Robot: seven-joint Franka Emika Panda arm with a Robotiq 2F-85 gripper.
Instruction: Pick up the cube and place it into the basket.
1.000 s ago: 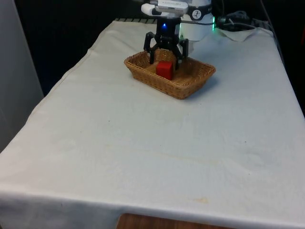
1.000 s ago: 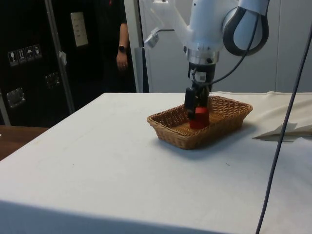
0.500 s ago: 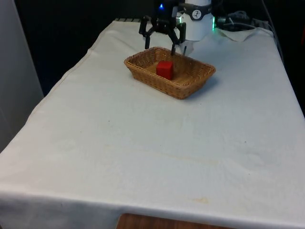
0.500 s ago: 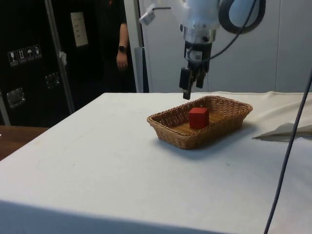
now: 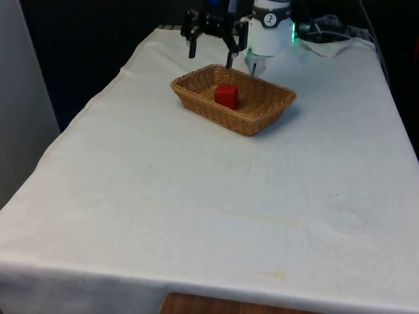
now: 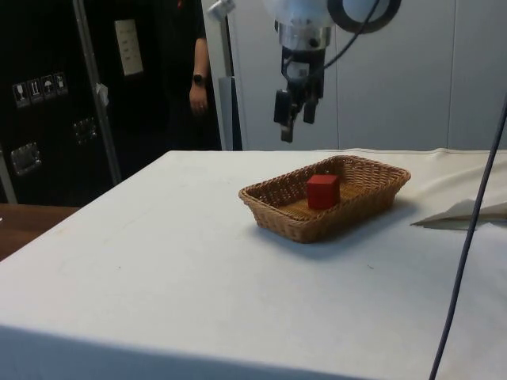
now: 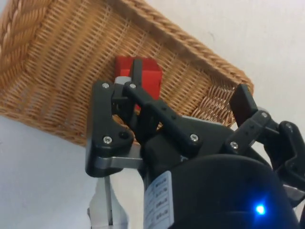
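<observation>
**Front view: cube lies in the basket, gripper empty above**

Front view: at the front view's top centre, the gripper [image 5: 211,57] hangs with its fingers spread wide and nothing between them, its upper part cut off by the picture's edge. Just right of it and nearer, the red cube [image 5: 226,95] rests inside the wicker basket [image 5: 262,118], its base hidden by the rim. In the side view the gripper [image 6: 291,128] is well above the basket's far-left corner. The white cloth [image 5: 216,209] covers the table. In the side view a person [image 6: 192,79] stands behind, partly hidden, by dark cabinets [image 6: 47,95].
</observation>
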